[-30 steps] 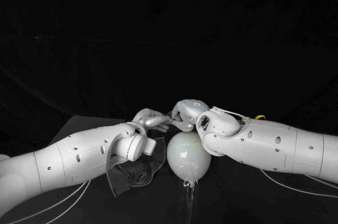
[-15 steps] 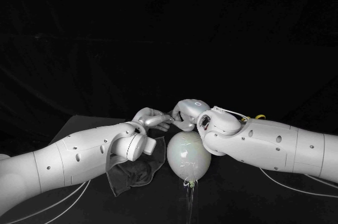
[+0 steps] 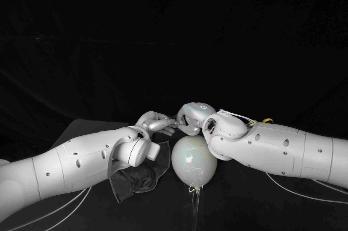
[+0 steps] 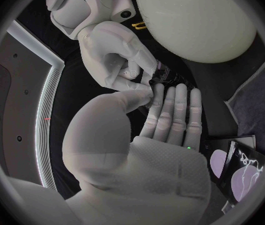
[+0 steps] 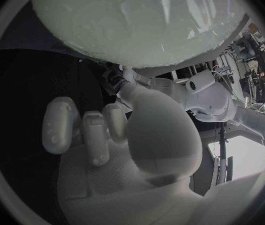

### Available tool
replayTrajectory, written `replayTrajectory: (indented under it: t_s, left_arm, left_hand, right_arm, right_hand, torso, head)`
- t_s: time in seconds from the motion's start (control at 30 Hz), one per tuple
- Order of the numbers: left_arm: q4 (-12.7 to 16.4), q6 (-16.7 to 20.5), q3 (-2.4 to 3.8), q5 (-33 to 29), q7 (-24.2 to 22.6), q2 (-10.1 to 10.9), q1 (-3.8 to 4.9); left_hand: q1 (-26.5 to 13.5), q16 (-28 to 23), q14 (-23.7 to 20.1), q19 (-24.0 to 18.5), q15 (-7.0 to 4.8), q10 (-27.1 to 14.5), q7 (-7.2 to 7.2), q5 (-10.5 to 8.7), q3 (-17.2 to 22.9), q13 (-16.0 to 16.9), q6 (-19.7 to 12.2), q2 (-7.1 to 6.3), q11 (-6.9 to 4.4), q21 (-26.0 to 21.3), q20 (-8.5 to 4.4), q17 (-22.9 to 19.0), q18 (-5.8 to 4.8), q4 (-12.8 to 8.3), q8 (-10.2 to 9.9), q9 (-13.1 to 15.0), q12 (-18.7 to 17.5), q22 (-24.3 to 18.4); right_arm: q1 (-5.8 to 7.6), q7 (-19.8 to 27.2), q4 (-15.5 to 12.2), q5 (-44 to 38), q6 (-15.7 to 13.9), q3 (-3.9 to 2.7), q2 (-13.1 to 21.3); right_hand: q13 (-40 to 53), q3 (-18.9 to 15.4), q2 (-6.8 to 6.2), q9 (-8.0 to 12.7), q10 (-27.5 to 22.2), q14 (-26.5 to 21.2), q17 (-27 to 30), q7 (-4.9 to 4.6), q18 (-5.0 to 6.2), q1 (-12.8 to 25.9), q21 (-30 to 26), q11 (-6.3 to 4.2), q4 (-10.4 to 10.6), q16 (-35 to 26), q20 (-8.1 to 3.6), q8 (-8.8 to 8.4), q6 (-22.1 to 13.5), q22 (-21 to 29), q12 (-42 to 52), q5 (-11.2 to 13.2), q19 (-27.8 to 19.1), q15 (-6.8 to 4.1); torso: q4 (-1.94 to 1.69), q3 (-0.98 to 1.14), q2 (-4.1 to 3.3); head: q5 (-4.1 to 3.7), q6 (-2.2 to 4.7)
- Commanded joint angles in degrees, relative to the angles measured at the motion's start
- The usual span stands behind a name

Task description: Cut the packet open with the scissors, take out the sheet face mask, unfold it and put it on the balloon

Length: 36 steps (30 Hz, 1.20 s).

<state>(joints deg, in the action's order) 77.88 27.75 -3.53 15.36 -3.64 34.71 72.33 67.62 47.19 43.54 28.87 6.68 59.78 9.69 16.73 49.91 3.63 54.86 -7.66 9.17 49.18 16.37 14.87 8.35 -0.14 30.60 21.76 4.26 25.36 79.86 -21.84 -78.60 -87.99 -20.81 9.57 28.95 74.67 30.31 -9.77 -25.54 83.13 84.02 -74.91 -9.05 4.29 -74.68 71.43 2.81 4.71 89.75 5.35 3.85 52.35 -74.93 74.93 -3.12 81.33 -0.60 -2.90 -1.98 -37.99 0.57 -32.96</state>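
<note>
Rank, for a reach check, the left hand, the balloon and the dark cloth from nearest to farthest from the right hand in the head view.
1. Left hand: right beside the right hand, apparently touching it.
2. Balloon: just below the right hand in the picture, between the two arms.
3. Dark cloth: farthest, under the left forearm.

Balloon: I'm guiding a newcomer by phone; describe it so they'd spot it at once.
On the black table, find where the left hand and right hand meet. The balloon lies between the white forearms. It is the pale, glossy egg shape; the cloth beside it is dark and limp.
</note>
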Motion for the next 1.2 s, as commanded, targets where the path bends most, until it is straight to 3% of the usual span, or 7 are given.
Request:
replayTrajectory:
  t_s: [0.03,0.23,0.57,0.9,1.2]
  left_arm:
    - [0.8,-3.5,0.18,0.9,-2.9,-0.3,0.18]
    - [0.9,-4.0,0.18,1.1,-3.3,-0.3,0.18]
    - [0.9,-4.1,0.18,1.1,-3.5,-0.2,0.18]
    - [0.7,-3.7,0.18,1.3,-3.0,0.0,0.18]
    - [0.4,-3.1,0.17,1.5,-2.0,0.2,0.18]
  left_hand:
    - [-0.1,0.0,0.3,-0.5,0.21,0.5,-2.52,0.52,5.1,0.0,1.9,-0.59,-0.01,0.3,-0.03,-0.1,0.17,-4.6,1.3,0.2,-0.3,0.1]
    - [-0.3,0.0,0.2,-0.6,0.32,0.6,-2.99,1.16,5.0,0.0,2.1,-0.70,0.18,0.6,-0.02,-0.2,0.21,-4.4,1.5,0.1,-0.3,0.2]
    - [-0.4,0.1,0.3,-0.7,0.35,0.8,-3.19,1.53,5.0,0.0,2.2,-0.76,0.21,0.7,-0.02,-0.2,0.24,-4.4,1.6,0.2,-0.3,0.3]
    - [-0.4,0.2,0.3,-0.7,0.33,0.9,-3.14,1.69,5.0,0.0,2.2,-0.77,0.14,0.8,-0.01,-0.2,0.26,-4.3,1.7,0.2,-0.3,0.3]
    - [-0.5,0.3,0.4,-0.8,0.09,1.0,-2.44,1.84,5.1,0.0,2.1,-0.88,-0.34,1.0,0.02,-0.2,0.31,-4.2,2.0,0.2,-0.3,0.4]
  right_arm:
    - [-0.07,1.8,0.0,0.5,1.5,0.06,-0.1]
    - [-0.07,2.9,0.0,0.7,2.4,0.06,0.0]
    - [-0.07,3.8,-0.1,1.0,2.2,0.06,0.2]
    - [-0.07,4.6,-0.3,1.7,-3.7,0.06,0.9]
    - [-0.07,5.2,-1.3,2.2,-7.8,0.06,2.0]
  right_hand:
    - [7.8,0.6,0.74,0.1,1.6,6.0,-15.1,1.09,-0.36,-1.7,-0.1,0.29,-0.6,0.3,0.20,0.30,0.8,-7.0,0.3,0.3,0.0,0.07]
    - [7.9,1.4,2.22,0.0,1.6,6.0,-15.1,1.95,-0.31,-2.7,-0.2,-0.48,-1.2,0.3,-0.41,1.42,3.5,-7.0,0.5,0.3,-0.1,-0.65]
    - [8.3,1.9,4.99,-0.3,1.8,6.0,-15.1,2.21,-0.44,-3.0,0.2,-0.65,-1.3,0.3,-0.75,2.98,6.8,-7.4,1.2,0.3,0.1,-0.87]
    - [9.0,1.8,6.50,-1.4,2.5,6.0,-15.1,3.42,-0.69,-3.2,1.6,-1.69,-1.7,0.3,-1.34,5.52,10.3,-8.1,2.7,0.3,0.9,-1.72]
    - [8.9,2.1,6.40,-1.7,2.5,6.0,-15.1,3.60,-0.70,-3.2,1.6,-1.86,-2.0,0.3,-1.55,6.10,10.7,-8.2,2.6,0.3,0.9,-1.91]
  torso:
    - [0.05,-0.05,0.00]
    - [-0.01,0.01,0.00]
    - [0.05,0.06,0.00]
    - [0.02,0.08,0.00]
    - [0.07,0.06,0.02]
  head:
    - [-0.03,-0.04]
    - [-0.18,-0.12]
    - [-0.18,-0.24]
    - [-0.07,-0.11]
    - [-0.05,-0.18]
